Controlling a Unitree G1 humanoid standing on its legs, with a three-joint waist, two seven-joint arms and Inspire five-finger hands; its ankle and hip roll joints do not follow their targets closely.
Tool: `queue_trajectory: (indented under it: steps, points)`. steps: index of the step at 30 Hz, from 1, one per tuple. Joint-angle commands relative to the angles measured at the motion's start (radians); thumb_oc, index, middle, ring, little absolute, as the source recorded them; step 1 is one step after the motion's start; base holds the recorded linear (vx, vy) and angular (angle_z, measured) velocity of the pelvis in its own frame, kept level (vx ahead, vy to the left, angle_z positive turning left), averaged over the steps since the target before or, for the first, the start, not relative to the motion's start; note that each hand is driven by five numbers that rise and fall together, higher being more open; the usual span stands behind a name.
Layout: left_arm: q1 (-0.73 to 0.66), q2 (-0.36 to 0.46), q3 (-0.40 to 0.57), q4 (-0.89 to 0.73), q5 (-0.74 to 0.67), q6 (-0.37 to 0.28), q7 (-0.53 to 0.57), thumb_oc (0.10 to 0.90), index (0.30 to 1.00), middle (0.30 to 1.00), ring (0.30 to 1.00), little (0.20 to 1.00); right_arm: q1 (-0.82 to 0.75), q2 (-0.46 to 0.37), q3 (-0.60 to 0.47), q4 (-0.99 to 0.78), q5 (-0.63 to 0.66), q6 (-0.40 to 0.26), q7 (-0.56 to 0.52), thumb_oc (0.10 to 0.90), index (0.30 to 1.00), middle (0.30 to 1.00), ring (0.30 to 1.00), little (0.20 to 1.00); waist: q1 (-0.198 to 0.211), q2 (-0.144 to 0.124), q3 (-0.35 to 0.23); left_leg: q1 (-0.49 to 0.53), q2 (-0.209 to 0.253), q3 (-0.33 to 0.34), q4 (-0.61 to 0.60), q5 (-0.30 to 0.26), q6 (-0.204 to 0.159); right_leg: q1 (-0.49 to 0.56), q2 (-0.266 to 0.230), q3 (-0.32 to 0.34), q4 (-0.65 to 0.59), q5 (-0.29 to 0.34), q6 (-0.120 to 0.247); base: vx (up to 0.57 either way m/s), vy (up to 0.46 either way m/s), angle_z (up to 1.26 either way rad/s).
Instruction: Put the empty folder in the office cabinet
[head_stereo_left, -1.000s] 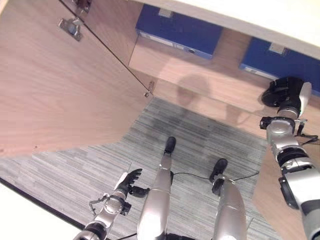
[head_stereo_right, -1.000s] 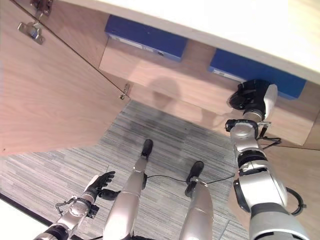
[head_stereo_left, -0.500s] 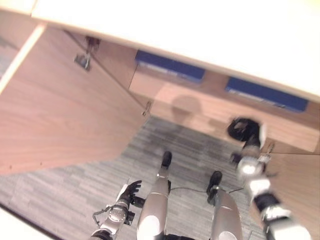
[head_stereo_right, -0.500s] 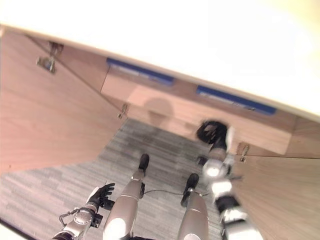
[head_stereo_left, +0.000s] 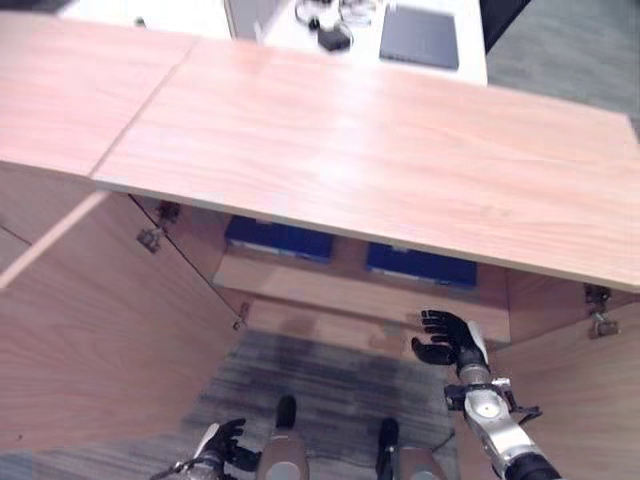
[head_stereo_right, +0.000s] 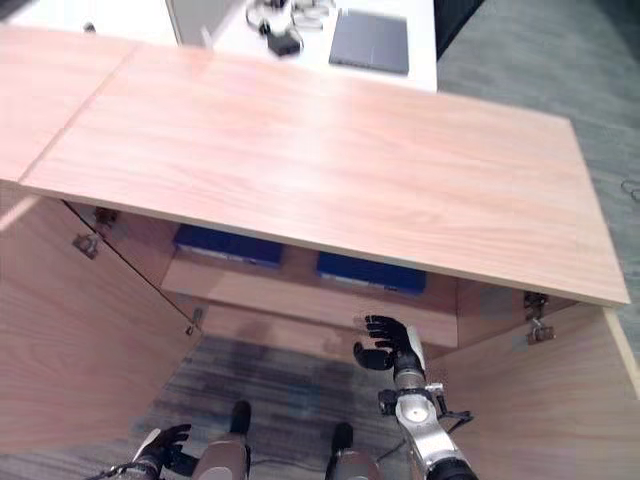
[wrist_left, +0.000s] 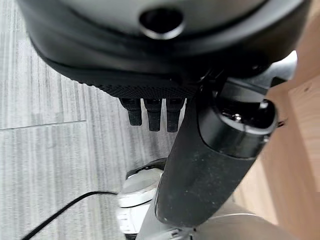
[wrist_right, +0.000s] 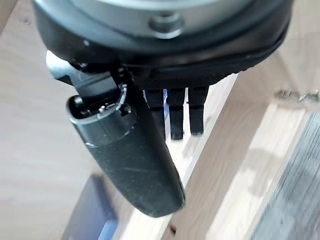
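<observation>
Eye views: right robot hand (head_stereo_left: 447, 340) raised, fingers spread and relaxed, holding nothing, just below the cabinet (head_stereo_left: 350, 170) shelf; two blue folders (head_stereo_left: 278, 240) (head_stereo_left: 420, 266) lie on that shelf, beyond the fingertips | left robot hand (head_stereo_left: 222, 441) low over carpet (head_stereo_left: 320, 375), empty | wrist views: both robot hands loosely open

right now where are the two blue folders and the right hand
left blue folder (head_stereo_left: 278, 240), left eye view, front edge
right blue folder (head_stereo_left: 420, 266), left eye view, front edge
right hand (head_stereo_left: 452, 340), left eye view, palm

Dark laptop (head_stereo_left: 420, 38) and cables (head_stereo_left: 330, 18) on white desk (head_stereo_left: 285, 30)
</observation>
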Motion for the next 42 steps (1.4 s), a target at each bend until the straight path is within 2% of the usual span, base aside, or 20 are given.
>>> queue_trajectory:
  steps: [1, 3, 5, 6, 7, 8, 10, 14, 16, 22, 23, 25, 27, 28, 29, 30, 31, 32, 35, 42]
  points:
    - [0.008, 0.003, 0.026, 0.016, 0.000, -0.010, -0.003, 0.800, 0.900, 0.900, 0.900, 0.900, 0.007, -0.039, -0.012, -0.105, -0.036, -0.067, 0.013, 0.800, 0.900, 0.900, 0.900, 0.900, 0.022, 0.023, -0.043, -0.054, 0.070, -0.053, -0.032, 0.058, -0.064, 0.041, -0.015, -0.045, 0.084, -0.148, 0.039, -0.04, -0.054, 0.25]
    - [-0.007, -0.004, 0.035, 0.019, -0.020, -0.009, 0.005, 0.800, 0.900, 0.900, 0.900, 0.900, 0.006, -0.049, -0.003, -0.097, -0.040, -0.064, 0.007, 0.800, 0.900, 0.900, 0.900, 0.900, 0.033, 0.030, -0.045, -0.089, 0.079, -0.043, -0.050, 0.124, -0.095, 0.074, -0.012, -0.091, 0.035, -0.147, 0.028, -0.08, -0.040, 0.33]
    - [-0.015, -0.010, 0.039, 0.022, -0.029, -0.011, 0.010, 0.800, 0.900, 0.900, 0.900, 0.900, -0.005, -0.054, 0.005, -0.085, -0.044, -0.061, 0.003, 0.800, 0.900, 0.900, 0.900, 0.900, 0.037, 0.032, -0.044, -0.099, 0.085, -0.035, -0.064, 0.142, -0.099, 0.083, -0.012, -0.111, 0.016, -0.140, 0.024, -0.10, -0.001, 0.83]
    - [-0.012, -0.023, 0.050, 0.024, -0.043, -0.016, 0.018, 0.800, 0.900, 0.900, 0.900, 0.900, -0.012, -0.068, 0.016, -0.064, -0.051, -0.056, 0.009, 0.800, 0.900, 0.900, 0.900, 0.900, 0.050, 0.028, -0.042, -0.105, 0.092, -0.003, -0.056, 0.137, -0.091, 0.100, -0.022, -0.142, -0.001, -0.132, 0.026, -0.29, 0.065, 0.71]
    - [-0.010, -0.027, 0.056, 0.029, -0.044, -0.011, 0.018, 0.800, 0.900, 0.900, 0.900, 0.900, -0.030, -0.069, 0.015, -0.037, -0.030, -0.048, 0.009, 0.800, 0.900, 0.900, 0.900, 0.900, 0.033, 0.017, -0.045, -0.106, 0.127, 0.110, -0.014, 0.124, -0.060, 0.099, -0.043, -0.184, -0.022, -0.099, 0.025, -0.25, 0.071, 0.45]
    - [-0.011, -0.028, 0.056, 0.029, -0.044, -0.011, 0.018, 0.800, 0.900, 0.900, 0.900, 0.900, -0.031, -0.069, 0.015, -0.036, -0.029, -0.049, 0.009, 0.800, 0.900, 0.900, 0.900, 0.900, 0.033, 0.018, -0.048, -0.112, 0.128, 0.110, -0.012, 0.126, -0.058, 0.095, -0.042, -0.184, -0.026, -0.092, 0.025, -0.24, 0.090, 0.61]
    - [0.013, -0.031, 0.062, 0.036, -0.032, -0.009, 0.011, 0.800, 0.900, 0.900, 0.900, 0.900, -0.027, -0.071, 0.010, -0.016, -0.007, -0.042, 0.019, 0.800, 0.900, 0.900, 0.900, 0.900, 0.020, 0.012, -0.061, -0.080, 0.171, 0.227, 0.035, 0.097, -0.050, 0.094, -0.057, -0.231, -0.052, -0.062, 0.024, -0.17, 0.091, 0.81]
    - [0.049, -0.028, 0.101, 0.095, -0.004, 0.010, 0.011, 0.800, 0.900, 0.900, 0.900, 0.900, -0.018, -0.072, -0.009, -0.006, 0.015, -0.035, 0.038, 0.800, 0.900, 0.900, 0.900, 0.900, 0.005, -0.001, -0.087, 0.017, 0.203, 0.313, 0.097, 0.009, -0.060, 0.092, -0.109, -0.305, -0.044, -0.023, 0.026, -0.08, 0.155, 0.85]
    - [0.055, -0.024, 0.114, 0.116, 0.011, 0.017, 0.020, 0.800, 0.900, 0.900, 0.900, 0.900, -0.004, -0.065, -0.032, -0.005, 0.020, -0.031, 0.036, 0.800, 0.900, 0.900, 0.900, 0.900, 0.000, 0.000, -0.103, 0.047, 0.192, 0.317, 0.087, -0.010, -0.062, 0.097, -0.143, -0.339, -0.011, -0.014, 0.033, 0.10, 0.211, 0.81]
    - [0.039, -0.016, 0.102, 0.099, 0.015, 0.017, 0.014, 0.800, 0.900, 0.900, 0.900, 0.900, -0.001, -0.020, -0.066, 0.069, 0.024, -0.006, 0.028, 0.800, 0.900, 0.900, 0.900, 0.900, 0.030, -0.013, -0.112, 0.012, 0.101, 0.280, 0.101, -0.082, -0.009, 0.112, -0.255, -0.376, 0.092, 0.023, 0.079, 0.08, 0.267, 0.78]
    - [0.033, -0.010, 0.104, 0.052, -0.032, 0.005, 0.011, 0.800, 0.900, 0.900, 0.900, 0.900, -0.016, 0.003, -0.072, 0.112, 0.031, 0.000, 0.020, 0.800, 0.900, 0.900, 0.900, 0.900, 0.048, -0.016, -0.103, 0.015, 0.053, 0.278, 0.109, -0.119, 0.029, 0.088, -0.319, -0.375, 0.178, 0.082, 0.104, 0.07, 0.306, 0.66]
    - [0.014, 0.001, 0.104, 0.012, -0.072, -0.002, 0.027, 0.800, 0.900, 0.900, 0.900, 0.900, -0.036, 0.027, -0.066, 0.144, 0.032, 0.008, 0.014, 0.800, 0.900, 0.900, 0.900, 0.900, 0.059, -0.011, -0.090, 0.022, 0.013, 0.265, 0.103, -0.130, 0.061, 0.058, -0.355, -0.348, 0.277, 0.168, 0.125, 0.09, 0.301, 0.25]
    - [-0.016, 0.016, 0.101, -0.005, -0.102, -0.011, 0.040, 0.800, 0.900, 0.900, 0.900, 0.900, -0.026, 0.045, -0.056, 0.138, 0.039, 0.005, 0.014, 0.800, 0.900, 0.900, 0.900, 0.900, 0.049, -0.005, -0.086, 0.028, -0.017, 0.216, 0.058, -0.111, 0.077, 0.018, -0.295, -0.244, 0.297, 0.164, 0.132, 0.07, 0.197, 0.38]
    - [-0.036, 0.016, 0.087, -0.033, -0.128, -0.024, 0.049, 0.800, 0.900, 0.900, 0.900, 0.900, -0.007, 0.043, -0.056, 0.122, 0.050, 0.003, 0.012, 0.800, 0.900, 0.900, 0.900, 0.900, 0.017, 0.008, -0.085, 0.043, -0.050, 0.150, 0.008, -0.093, 0.082, -0.018, -0.181, -0.095, 0.263, 0.063, 0.115, 0.07, 0.164, 0.91]
    - [-0.037, 0.015, 0.087, -0.033, -0.128, -0.023, 0.049, 0.800, 0.900, 0.900, 0.900, 0.900, -0.007, 0.042, -0.056, 0.122, 0.050, 0.003, 0.012, 0.800, 0.900, 0.900, 0.900, 0.900, 0.017, 0.010, -0.088, 0.040, -0.047, 0.149, 0.007, -0.090, 0.081, -0.020, -0.178, -0.096, 0.260, 0.067, 0.113, 0.15, 0.160, 1.03]
    - [-0.051, 0.017, 0.072, -0.048, -0.126, -0.030, 0.056, 0.800, 0.900, 0.900, 0.900, 0.900, 0.004, 0.039, -0.056, 0.115, 0.058, -0.002, 0.007, 0.800, 0.900, 0.900, 0.900, 0.900, -0.002, 0.017, -0.084, 0.052, -0.066, 0.115, -0.012, -0.084, 0.084, -0.040, -0.108, -0.033, 0.235, -0.001, 0.101, 0.07, 0.044, 1.34]
    - [-0.052, 0.016, 0.072, -0.048, -0.126, -0.030, 0.056, 0.800, 0.900, 0.900, 0.900, 0.900, 0.004, 0.038, -0.057, 0.115, 0.058, -0.002, 0.007, 0.800, 0.900, 0.900, 0.900, 0.900, -0.002, 0.019, -0.086, 0.050, -0.063, 0.114, -0.014, -0.081, 0.084, -0.041, -0.105, -0.034, 0.231, 0.002, 0.099, 0.18, 0.053, 1.20]
    - [-0.096, 0.025, 0.029, -0.078, -0.127, -0.040, 0.072, 0.800, 0.900, 0.900, 0.900, 0.900, 0.005, 0.029, -0.060, 0.108, 0.081, -0.016, -0.018, 0.800, 0.900, 0.900, 0.900, 0.900, -0.016, 0.009, -0.076, 0.043, -0.100, 0.071, -0.012, -0.077, 0.081, -0.037, -0.055, 0.006, 0.113, -0.034, 0.071, 0.12, -0.021, 1.39]
    - [-0.092, 0.012, 0.038, -0.134, -0.157, -0.055, 0.059, 0.800, 0.900, 0.900, 0.900, 0.900, 0.040, 0.016, -0.073, 0.111, 0.064, -0.014, 0.002, 0.800, 0.900, 0.900, 0.900, 0.900, -0.019, -0.001, -0.093, 0.055, -0.116, 0.005, -0.045, -0.077, 0.068, 0.035, -0.034, -0.010, -0.025, -0.021, 0.061, 0.11, -0.094, 1.33]
    - [-0.029, 0.008, 0.050, -0.332, -0.211, -0.082, 0.053, 0.800, 0.900, 0.900, 0.900, 0.900, 0.092, 0.002, -0.118, 0.117, 0.058, -0.012, 0.004, 0.800, 0.900, 0.900, 0.900, 0.900, -0.008, 0.002, -0.120, 0.093, -0.107, -0.024, -0.075, -0.075, 0.052, 0.116, -0.036, -0.036, -0.108, -0.007, 0.057, 0.09, -0.067, 0.35]
